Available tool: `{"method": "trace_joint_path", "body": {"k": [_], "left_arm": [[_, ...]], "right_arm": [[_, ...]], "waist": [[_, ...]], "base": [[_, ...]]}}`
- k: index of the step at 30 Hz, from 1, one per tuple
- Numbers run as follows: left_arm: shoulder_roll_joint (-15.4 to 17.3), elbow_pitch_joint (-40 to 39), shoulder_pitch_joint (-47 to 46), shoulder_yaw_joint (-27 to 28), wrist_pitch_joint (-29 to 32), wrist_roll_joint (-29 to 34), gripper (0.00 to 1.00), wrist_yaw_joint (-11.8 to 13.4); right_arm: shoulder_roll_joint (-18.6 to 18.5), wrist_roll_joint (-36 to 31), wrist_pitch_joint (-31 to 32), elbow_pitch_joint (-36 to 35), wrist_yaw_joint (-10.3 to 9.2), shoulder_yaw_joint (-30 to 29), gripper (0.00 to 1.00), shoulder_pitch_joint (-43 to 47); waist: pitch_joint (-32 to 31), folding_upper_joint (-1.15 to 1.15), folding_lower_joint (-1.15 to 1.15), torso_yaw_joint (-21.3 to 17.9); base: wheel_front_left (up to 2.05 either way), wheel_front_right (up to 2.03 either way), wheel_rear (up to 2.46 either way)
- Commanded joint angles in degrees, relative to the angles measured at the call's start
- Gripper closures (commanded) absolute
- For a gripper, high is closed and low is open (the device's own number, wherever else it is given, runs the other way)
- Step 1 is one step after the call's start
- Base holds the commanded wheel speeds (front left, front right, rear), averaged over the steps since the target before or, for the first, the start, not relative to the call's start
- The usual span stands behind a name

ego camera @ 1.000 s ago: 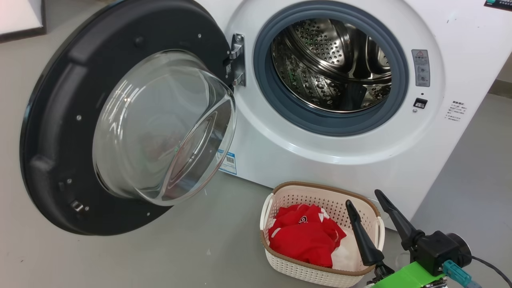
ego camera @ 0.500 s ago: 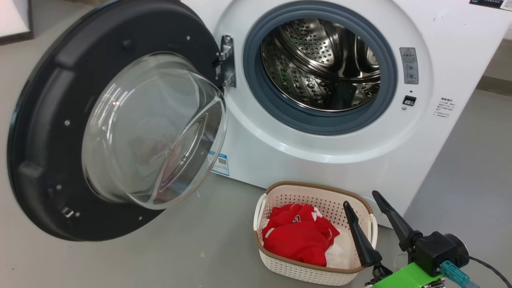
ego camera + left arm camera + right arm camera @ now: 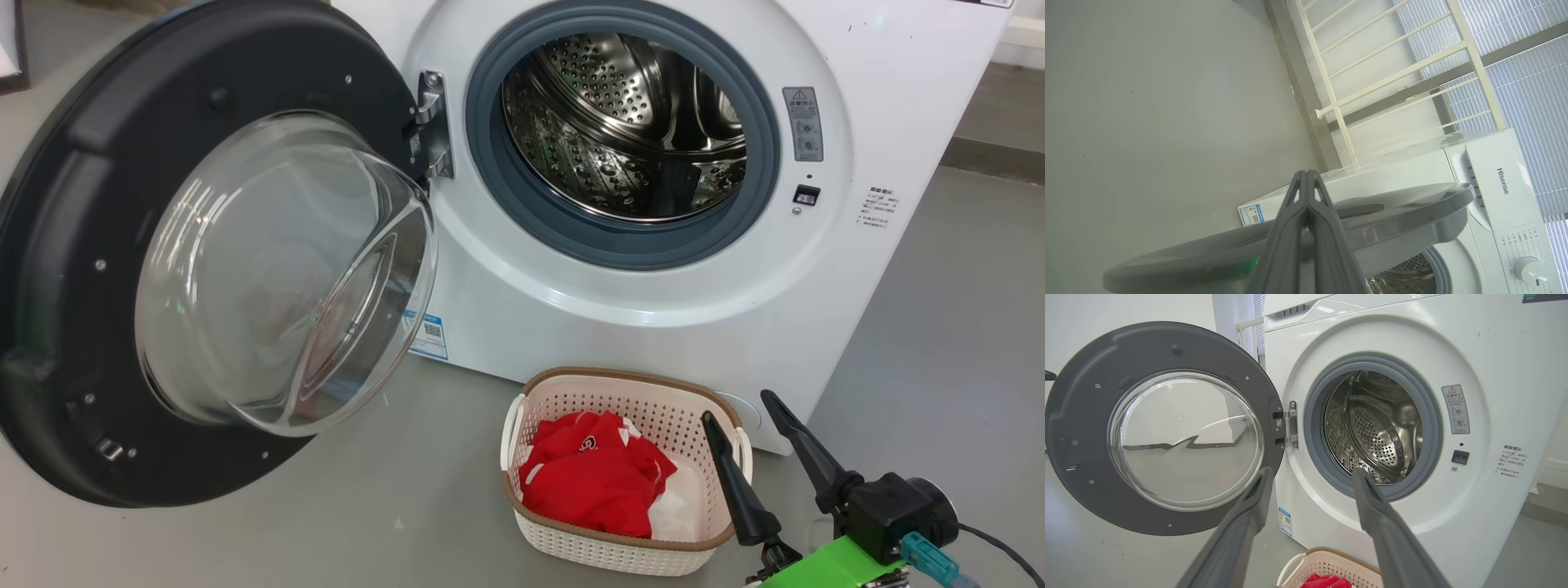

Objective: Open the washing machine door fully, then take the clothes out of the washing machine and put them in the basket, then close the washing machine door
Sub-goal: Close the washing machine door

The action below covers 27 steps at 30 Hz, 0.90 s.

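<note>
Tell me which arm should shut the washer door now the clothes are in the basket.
Probably left. The left gripper, shut, sits close to the outer face of the washing machine door, the side to push from. The right gripper hangs open low by the basket, facing the door's inner side.

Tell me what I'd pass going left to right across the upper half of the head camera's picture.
washing machine door, swung open → metal hinge → steel drum inside its grey rubber ring → warning sticker → small printed label → grey floor
</note>
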Motion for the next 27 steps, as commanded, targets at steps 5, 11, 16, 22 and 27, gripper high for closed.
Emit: {"method": "trace_joint_path", "body": {"k": [5, 11, 16, 22, 27], "left_arm": [[2.34, 0.2, -0.57, -0.26, 1.12, 0.06, 1.0, -1.71], [1.94, 0.73, -0.32, -0.81, 1.86, -0.04, 1.0, -2.62], [1.01, 1.0, -0.01, -1.34, 3.85, -0.63, 1.0, -3.45], [0.59, 0.31, 0.87, -1.79, 6.4, -1.27, 1.0, -4.3], [-0.66, -0.99, 1.71, -1.64, 8.05, -2.35, 1.0, -4.45]], "right_arm": [[-0.39, -0.19, -0.37, -1.59, 0.36, 1.25, 0.0, -1.17], [-0.39, -0.13, -0.37, -1.61, 0.36, 1.18, 0.0, -1.28], [-0.39, -0.06, -0.37, -1.65, 0.36, 1.14, 0.0, -1.38], [-0.39, 0.11, -0.37, -1.88, 0.36, 0.81, 0.0, -1.24], [-0.39, 0.47, -0.37, -2.02, 0.36, 0.35, 0.0, -1.11]], "waist": [[-0.01, 0.0, 0.0, 0.17], [0.18, 0.0, 0.0, 0.21], [0.34, 0.0, 0.0, 0.03], [0.58, 0.0, 0.0, -0.04], [0.71, 0.0, 0.0, 0.63]], "base": [[0.0, 0.0, 0.0], [0.0, 0.0, 0.0], [0.0, 0.0, 0.0], [0.0, 0.0, 0.0], [0.0, 0.0, 0.0]]}}
